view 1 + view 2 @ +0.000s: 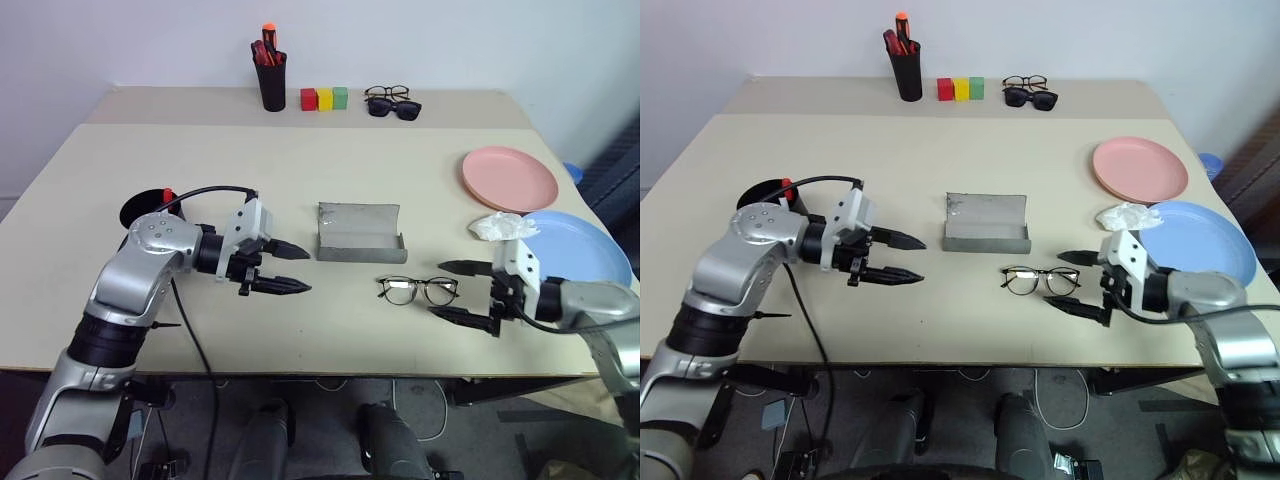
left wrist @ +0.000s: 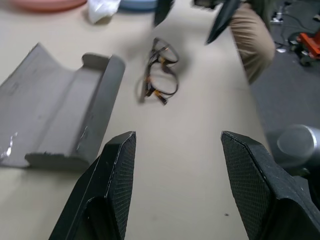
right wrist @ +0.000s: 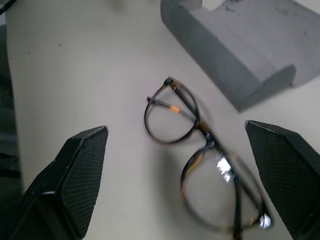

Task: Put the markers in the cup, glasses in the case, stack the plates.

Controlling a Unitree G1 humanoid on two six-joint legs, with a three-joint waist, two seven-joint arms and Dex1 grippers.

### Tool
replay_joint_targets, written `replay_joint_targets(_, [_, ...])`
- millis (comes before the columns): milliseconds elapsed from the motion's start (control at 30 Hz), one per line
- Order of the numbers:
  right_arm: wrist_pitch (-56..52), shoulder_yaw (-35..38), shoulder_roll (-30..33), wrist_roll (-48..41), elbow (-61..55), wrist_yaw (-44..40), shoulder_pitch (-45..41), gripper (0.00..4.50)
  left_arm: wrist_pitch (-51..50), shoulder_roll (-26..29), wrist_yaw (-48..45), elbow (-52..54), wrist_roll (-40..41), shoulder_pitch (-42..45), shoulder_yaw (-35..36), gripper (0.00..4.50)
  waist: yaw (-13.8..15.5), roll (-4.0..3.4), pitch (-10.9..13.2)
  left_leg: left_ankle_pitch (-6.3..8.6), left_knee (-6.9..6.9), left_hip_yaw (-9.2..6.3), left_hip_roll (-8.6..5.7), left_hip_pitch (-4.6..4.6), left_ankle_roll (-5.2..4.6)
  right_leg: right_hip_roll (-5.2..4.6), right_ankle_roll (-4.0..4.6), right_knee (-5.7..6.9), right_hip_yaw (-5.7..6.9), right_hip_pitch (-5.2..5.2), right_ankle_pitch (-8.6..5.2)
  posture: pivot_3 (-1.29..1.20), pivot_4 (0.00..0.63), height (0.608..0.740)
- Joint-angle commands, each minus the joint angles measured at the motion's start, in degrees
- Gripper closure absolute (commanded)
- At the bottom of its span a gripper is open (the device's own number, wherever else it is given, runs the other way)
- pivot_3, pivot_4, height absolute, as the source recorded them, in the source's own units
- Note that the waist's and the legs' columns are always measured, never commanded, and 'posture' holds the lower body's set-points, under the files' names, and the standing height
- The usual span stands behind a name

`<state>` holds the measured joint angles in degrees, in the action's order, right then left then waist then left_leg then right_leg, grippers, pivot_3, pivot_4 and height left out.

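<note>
Right gripper (image 1: 466, 292) wide and empty, glasses (image 1: 418, 290) just ahead of its fingertips, case (image 1: 360, 232) open beyond; left gripper (image 1: 283, 268) parted, empty; plates (image 1: 509, 177) unstacked, so plenty left

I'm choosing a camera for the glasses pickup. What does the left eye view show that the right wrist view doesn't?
Left eye alone: the cup behind the left arm, the pink plate, the blue plate, the open left tool, and the pen holder at the back edge.

Right wrist alone: a close look at the frame's hinges and folded arms.

Both: the glasses, the open case beside them, and the open right tool.
</note>
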<state>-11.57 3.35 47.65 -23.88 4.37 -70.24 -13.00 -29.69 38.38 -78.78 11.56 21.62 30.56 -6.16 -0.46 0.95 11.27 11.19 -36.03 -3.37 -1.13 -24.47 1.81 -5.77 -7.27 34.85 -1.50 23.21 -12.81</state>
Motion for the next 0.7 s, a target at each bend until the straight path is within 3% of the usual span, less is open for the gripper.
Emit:
replay_joint_targets(33, [4.32, -2.34, -1.38, 2.73, 6.92, -3.25, -4.2, 0.0, -0.97, 2.05, -0.22, 6.31, 5.78, -2.14, 4.11, 1.77, -0.29, -0.01, 0.01, 0.0, 0.02, 0.0, 0.0, 0.0, 0.0, 0.0, 0.0, 0.02, 0.0, 0.02, 0.0, 0.0, 0.15, 0.74])
replay_joint_targets(200, [7.59, -4.47, -3.31, 4.92, 13.4, -5.82, -8.08, 0.0, -4.14, 4.96, 1.66, 10.06, 10.76, -5.13, 6.83, 1.77, -0.45, -0.02, 0.01, -0.01, 0.02, -0.01, 0.01, 0.03, 0.0, 0.05, -0.01, 0.19, 0.0, 0.09, 0.0, 0.0, 0.15, 0.74])
replay_joint_targets(700, [9.6, -6.82, -8.04, 8.0, 20.4, -7.72, -14.01, 0.0, -3.18, 7.09, 7.72, 12.77, 12.47, -8.46, 6.82, 1.77, -0.51, -0.03, 0.01, -0.01, 0.0, -0.02, 0.02, 0.06, 0.0, 0.08, -0.01, 0.22, 0.0, 0.06, 0.0, 0.0, 0.15, 0.74])
